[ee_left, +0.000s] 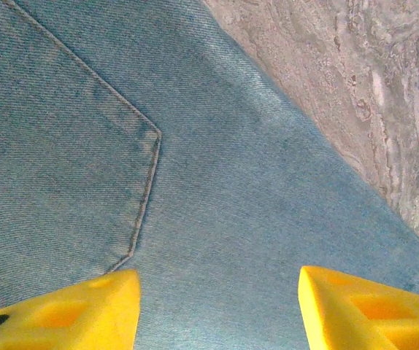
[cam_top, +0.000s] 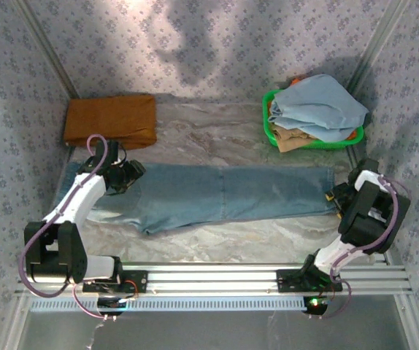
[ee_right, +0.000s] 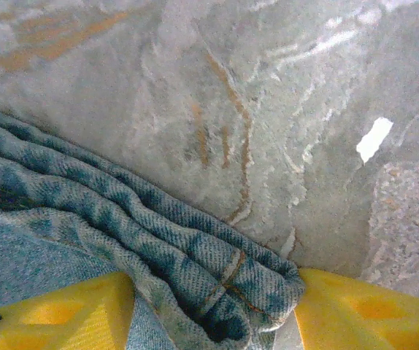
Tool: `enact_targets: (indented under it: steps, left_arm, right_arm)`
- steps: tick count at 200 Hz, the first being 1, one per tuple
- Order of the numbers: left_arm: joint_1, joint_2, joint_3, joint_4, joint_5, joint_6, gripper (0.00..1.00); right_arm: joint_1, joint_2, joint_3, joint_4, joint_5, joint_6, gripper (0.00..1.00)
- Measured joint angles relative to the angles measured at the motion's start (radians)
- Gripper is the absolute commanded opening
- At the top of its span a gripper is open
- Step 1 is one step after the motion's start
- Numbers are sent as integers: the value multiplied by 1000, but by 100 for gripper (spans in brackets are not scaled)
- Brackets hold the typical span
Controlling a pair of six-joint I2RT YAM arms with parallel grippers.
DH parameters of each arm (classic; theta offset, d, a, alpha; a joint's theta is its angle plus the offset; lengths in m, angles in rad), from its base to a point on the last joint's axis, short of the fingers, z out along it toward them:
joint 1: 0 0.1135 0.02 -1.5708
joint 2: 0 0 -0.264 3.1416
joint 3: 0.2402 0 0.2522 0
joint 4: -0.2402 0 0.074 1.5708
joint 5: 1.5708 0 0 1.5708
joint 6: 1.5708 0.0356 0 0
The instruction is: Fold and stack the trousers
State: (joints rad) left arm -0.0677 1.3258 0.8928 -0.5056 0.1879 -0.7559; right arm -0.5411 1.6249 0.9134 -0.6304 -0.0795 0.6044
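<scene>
The trousers [cam_top: 224, 193] lie flat across the marble table [cam_top: 217, 138], legs together, waist at the left and hems at the right. My left gripper [cam_top: 125, 177] hovers over the waist end. In the left wrist view it [ee_left: 220, 306] is open, yellow fingertips [ee_left: 78, 310] wide apart above bare denim [ee_left: 239, 182] beside a back pocket [ee_left: 63, 168]. My right gripper [cam_top: 335, 195] is at the hem end. In the right wrist view it [ee_right: 213, 313] is open, and the bunched hem [ee_right: 195, 270] lies on the table between its fingers [ee_right: 355, 313], touching the right one.
An orange-brown folded garment [cam_top: 111, 120] lies at the back left. A green basket [cam_top: 268, 127] at the back right holds a pale grey-blue garment [cam_top: 319, 106] over tan cloth. Patterned walls close in the back and sides. Bare marble [ee_right: 268, 109] stretches beyond the hem.
</scene>
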Motion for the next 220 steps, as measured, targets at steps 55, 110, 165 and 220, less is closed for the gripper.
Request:
enact_targets:
  steps: [55, 110, 165, 220]
  left_arm:
    - [0, -23, -2, 0, 4, 8, 59]
    - [0, -31, -2, -3, 11, 26, 59]
    - [2, -77, -2, -20, 31, 39, 59]
    - [20, -110, -2, -29, 56, 50, 59]
  right_arm:
    - [-11, -2, 7, 12, -51, -10, 0]
    - [157, -257, 20, -2, -39, -14, 0]
    - [525, -418, 237, -115, 70, -11, 0]
    - [851, -335, 442, -180, 167, 37, 0]
